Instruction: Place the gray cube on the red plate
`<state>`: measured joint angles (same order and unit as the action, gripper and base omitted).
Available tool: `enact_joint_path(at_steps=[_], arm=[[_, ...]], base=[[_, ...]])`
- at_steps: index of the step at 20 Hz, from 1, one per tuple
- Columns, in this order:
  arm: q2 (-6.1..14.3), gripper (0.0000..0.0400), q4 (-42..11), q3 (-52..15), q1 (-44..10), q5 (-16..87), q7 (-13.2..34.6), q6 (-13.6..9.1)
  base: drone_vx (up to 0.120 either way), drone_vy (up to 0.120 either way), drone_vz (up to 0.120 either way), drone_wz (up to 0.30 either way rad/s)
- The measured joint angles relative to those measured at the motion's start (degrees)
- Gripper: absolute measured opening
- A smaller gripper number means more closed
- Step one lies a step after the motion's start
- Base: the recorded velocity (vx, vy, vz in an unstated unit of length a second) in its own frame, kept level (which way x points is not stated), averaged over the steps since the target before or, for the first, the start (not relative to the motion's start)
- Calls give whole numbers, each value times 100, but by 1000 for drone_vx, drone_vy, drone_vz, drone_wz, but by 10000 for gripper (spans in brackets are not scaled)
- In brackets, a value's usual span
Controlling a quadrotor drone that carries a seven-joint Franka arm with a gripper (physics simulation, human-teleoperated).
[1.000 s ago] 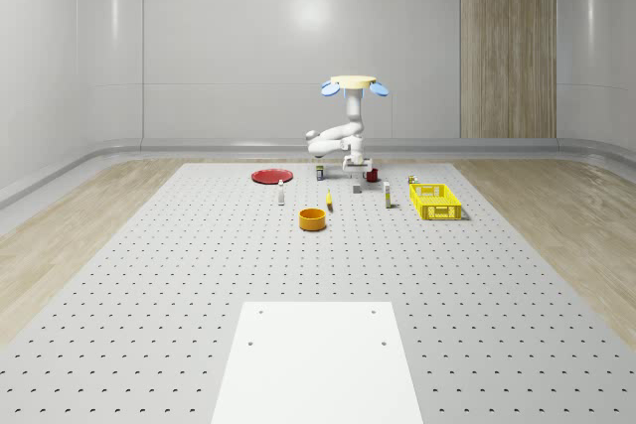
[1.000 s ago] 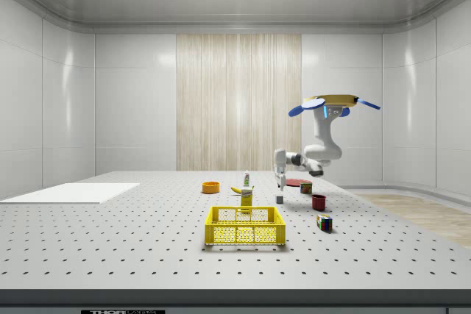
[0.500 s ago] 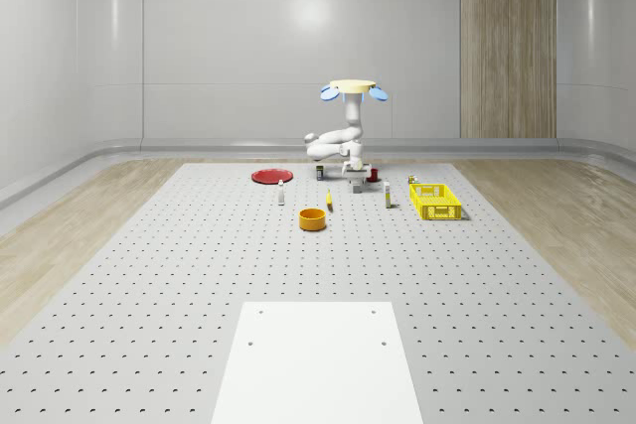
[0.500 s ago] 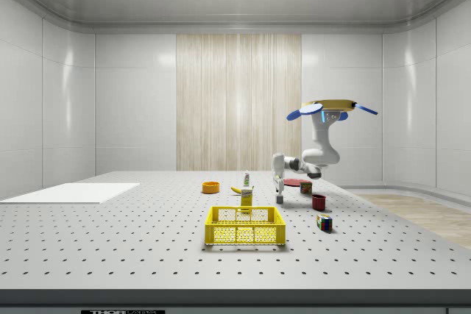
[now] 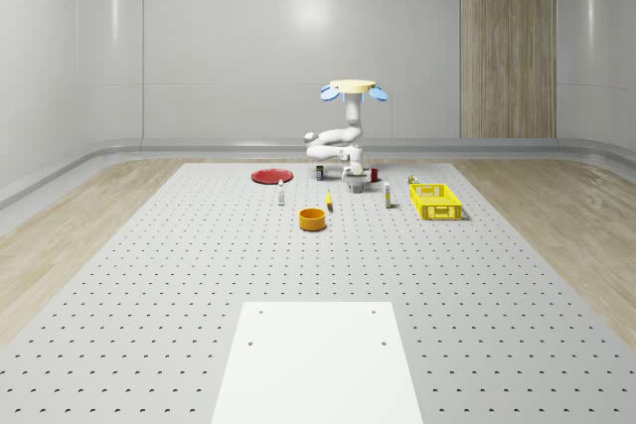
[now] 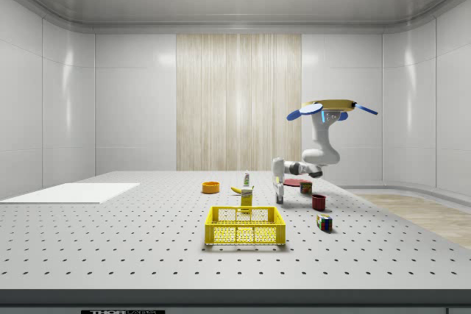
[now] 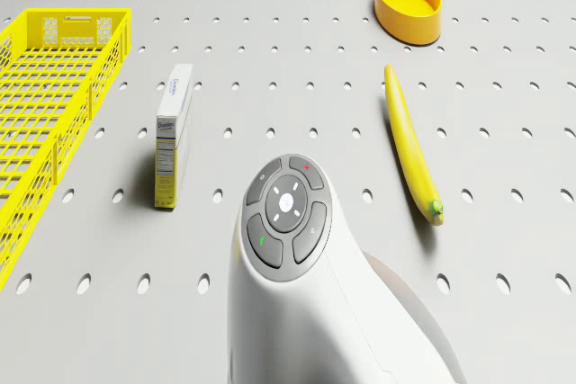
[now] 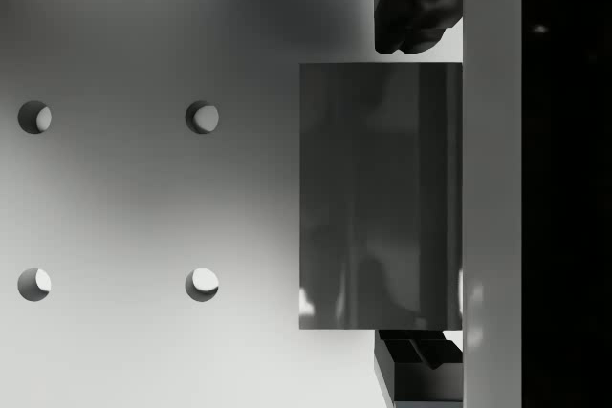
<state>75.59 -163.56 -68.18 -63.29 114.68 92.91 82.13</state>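
**Tool down at gray cube**

While drone (image 5: 352,86) hovers over table (image 5: 199,275), tool (image 8: 421,188) sits low w/ fingers (image 8: 416,11) either side of gray cube (image 8: 378,193); grip can't be told. Cube on table, well apart from red plate (image 5: 270,176). Box (image 7: 171,137) label text unreadable.

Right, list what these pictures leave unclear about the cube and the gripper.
- Wrist view: the gray cube sits between the two fingers, but whether they press it or a gap remains cannot be told.
- Wrist view: a dark band cuts off the cube's far side.
- Whole-scene view: the gripper covers the cube, too small to judge.
- Side view: whether the cube rests on the table or is lifted is unclear.
- Drone view: the arm blocks what lies below it.
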Motion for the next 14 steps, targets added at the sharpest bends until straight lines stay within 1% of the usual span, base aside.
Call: enact_joint_path(at_steps=[1, 3, 4, 6, 9, 14], arm=[[18, 400, 10, 29, -5, 23, 0, 29], [50, 341, 26, 70, -16, 55, 3, 77], [64, 321, 32, 84, -22, 65, 5, 97], [90, 293, 41, 102, -32, 77, 11, 131], [124, 270, 51, 115, -47, 81, 20, 171], [175, 256, 59, 116, -70, 69, 36, 224]], base=[[0, 0, 0, 0], [0, 0, 0, 0], [0, 0, 0, 0], [0, 0, 0, 0], [0, 0, 0, 0], [0, 0, 0, 0]])
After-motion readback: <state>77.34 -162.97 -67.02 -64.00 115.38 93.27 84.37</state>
